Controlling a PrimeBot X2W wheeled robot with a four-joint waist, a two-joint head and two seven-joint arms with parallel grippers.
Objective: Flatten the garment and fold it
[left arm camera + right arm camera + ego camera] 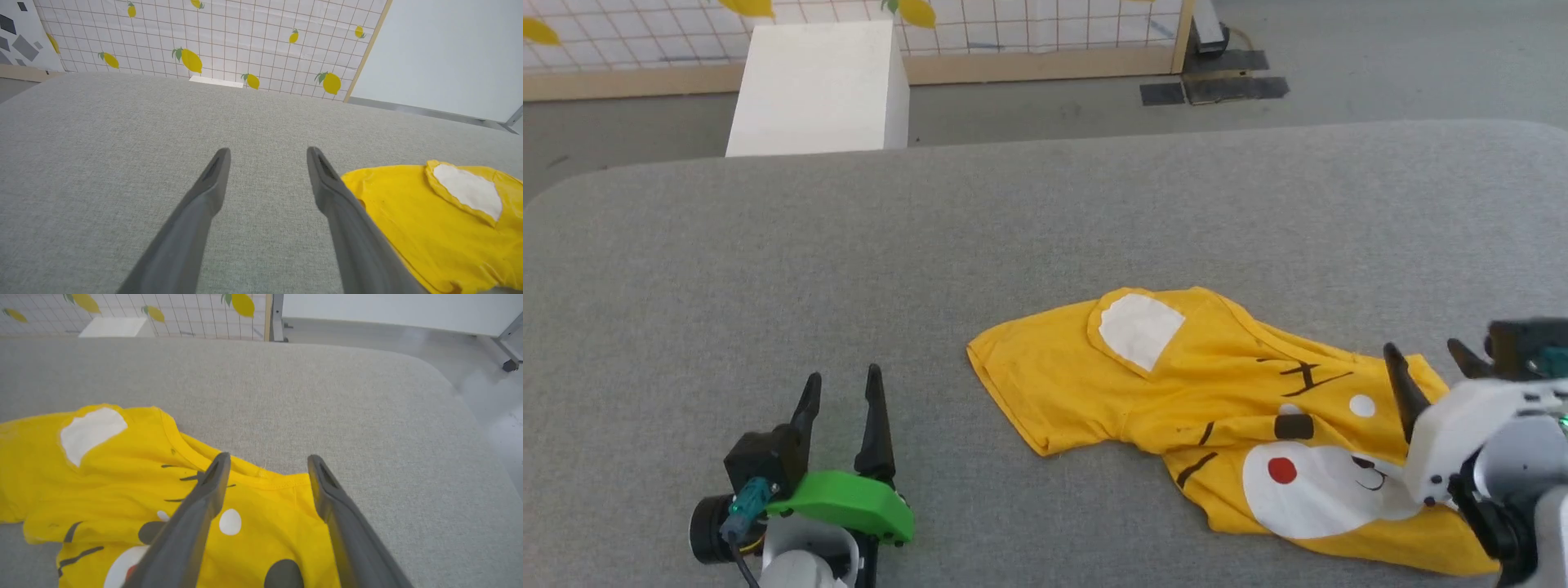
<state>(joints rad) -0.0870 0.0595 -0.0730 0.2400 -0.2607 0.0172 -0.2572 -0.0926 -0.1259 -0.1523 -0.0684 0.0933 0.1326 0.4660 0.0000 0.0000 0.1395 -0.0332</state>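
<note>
you have the garment [1225, 408] lying on the grey padded table [1045, 245], in the near right part of it as your head camera looks, not yet flat and not yet folded. its printed side faces up: a white muzzle patch with a red dot, black stripes, a small white dot and dark spots. toward the table's middle a plain yellow part spreads out with a large white patch on it, and the cloth is bunched into a crease between that part and the face print. the near right corner of the shirt is hidden behind your right arm.

your right gripper [1421, 345] hangs over the garment's right end with its two dark fingers spread wide and nothing between them. in its wrist view the fingers straddle the small white dot, the tips near the stitched edge of the cloth. you cannot tell from these views whether the fingers touch the fabric.

your left gripper [844, 374] is over bare table at the near left, well apart from the shirt in the head view, fingers spread and empty. in its wrist view the yellow cloth lies just beside the right-hand finger.

beyond the table stand a white box [821, 86] and a gridded panel printed with lemons [229, 36]
</note>
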